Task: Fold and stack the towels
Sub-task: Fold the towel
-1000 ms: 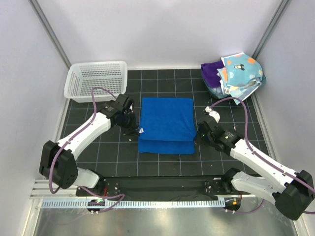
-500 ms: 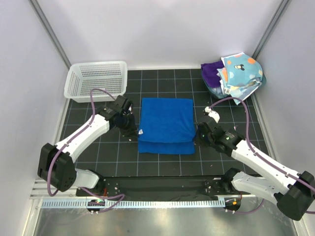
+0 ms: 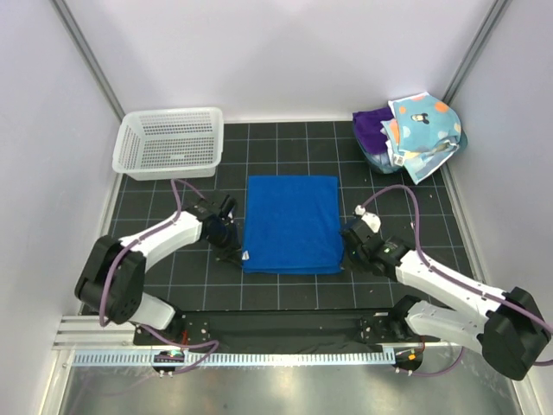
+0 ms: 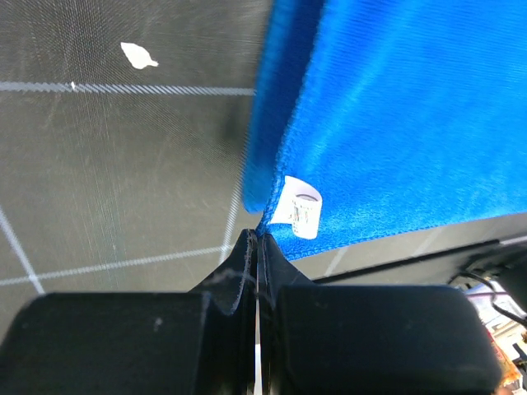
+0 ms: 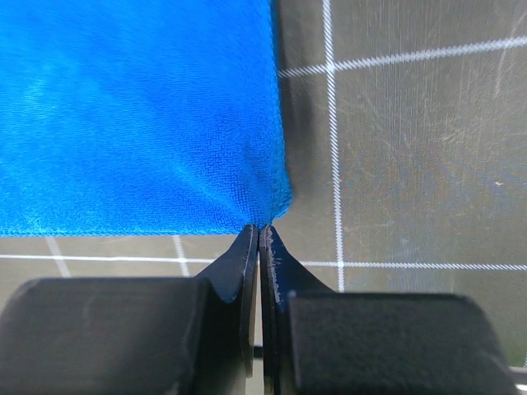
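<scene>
Blue towel (image 3: 290, 223) lies mid-surface (image 3: 173, 277) between the two arms. It now reads as one clean rectangle, with the top layer's near edge down on the bottom layer's near edge.

Left end effector (image 4: 257, 240) is clenched on the towel's near-left corner, right beside the white tag (image 4: 298, 207). Right end effector (image 5: 259, 230) is clenched on the near-right corner, and the cloth puckers into its tips. Both sit low at the surface.

Judgement: this fold looks finished, edges matched. Likely next is letting go of both corners, then another fold or moving on to the next towel. Watch for a corner dragging along when the tips release.

The rest is unfolded. Polka-dot towel (image 3: 423, 121) and purple towel (image 3: 371, 128) are heaped at the far right, touching each other and well apart from the blue one. Basket (image 3: 168, 143) sits far left with nothing visible in it. No stack has been started.

Versus a second ago:
- The top layer stopped short then, leaving a strip of the lower layer showing along the near edge. That strip is now covered.
- Both end effectors have come toward the near side, carrying the corners with them.
- The towel's far edge has slid slightly nearer.
- The left arm has tucked in more and the right elbow has dropped.
- The grip on both corners is unchanged, and so are the pile and the basket.
</scene>
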Tool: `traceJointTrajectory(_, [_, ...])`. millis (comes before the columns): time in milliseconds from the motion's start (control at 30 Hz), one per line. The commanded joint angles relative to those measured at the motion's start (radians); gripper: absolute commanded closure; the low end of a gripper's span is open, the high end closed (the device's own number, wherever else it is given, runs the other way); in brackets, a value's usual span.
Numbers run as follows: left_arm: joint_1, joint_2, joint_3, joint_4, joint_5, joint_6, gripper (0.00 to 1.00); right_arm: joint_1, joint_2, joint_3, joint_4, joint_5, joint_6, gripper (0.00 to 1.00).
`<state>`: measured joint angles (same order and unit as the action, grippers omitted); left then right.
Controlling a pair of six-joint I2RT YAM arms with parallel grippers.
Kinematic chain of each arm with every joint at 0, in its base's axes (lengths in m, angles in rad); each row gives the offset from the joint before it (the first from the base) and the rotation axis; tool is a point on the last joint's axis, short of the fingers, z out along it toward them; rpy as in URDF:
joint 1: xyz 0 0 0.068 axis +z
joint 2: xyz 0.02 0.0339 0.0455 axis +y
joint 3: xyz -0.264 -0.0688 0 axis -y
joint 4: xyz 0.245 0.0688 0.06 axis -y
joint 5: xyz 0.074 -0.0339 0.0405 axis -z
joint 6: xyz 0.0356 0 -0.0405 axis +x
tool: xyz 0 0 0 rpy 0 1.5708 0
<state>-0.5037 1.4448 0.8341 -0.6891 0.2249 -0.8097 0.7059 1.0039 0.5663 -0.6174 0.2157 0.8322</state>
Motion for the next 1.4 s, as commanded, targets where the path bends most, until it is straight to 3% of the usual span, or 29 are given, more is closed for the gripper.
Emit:
traceJointTrajectory(0, [-0.001,0.043,-0.026,0.078,0.025,-0.006,1.0,0.006,0.051,-0.046,0.083,-0.004,0.019,0.92])
traceJointTrajectory(233, [-0.001,0.104,-0.041,0.103,0.027,0.0,0.98,0.006,0.11,-0.075,0.14,-0.03,0.016,0.82])
traceJointTrajectory(500, [-0.001,0.086,0.035,-0.01,0.002,0.053,0.62,0.006,0.052,-0.014,0.042,-0.016,-0.011,0.59])
traceJointTrajectory(700, [0.016,0.04,0.247,-0.183,-0.085,0.122,0.52,-0.02,0.035,0.163,-0.031,0.028,-0.085,0.51])
traceJointTrajectory(1000, [0.108,0.34,0.657,-0.115,-0.148,0.202,0.48,-0.327,0.324,0.44,0.152,-0.139,-0.263,0.51])
traceJointTrajectory(1167, [0.11,0.546,0.835,-0.067,-0.287,0.305,0.52,-0.384,0.566,0.596,0.232,-0.09,-0.324,0.53])
traceJointTrajectory(1367, [0.119,0.713,0.977,-0.02,-0.323,0.438,0.52,-0.401,0.795,0.806,0.239,-0.055,-0.386,0.55])
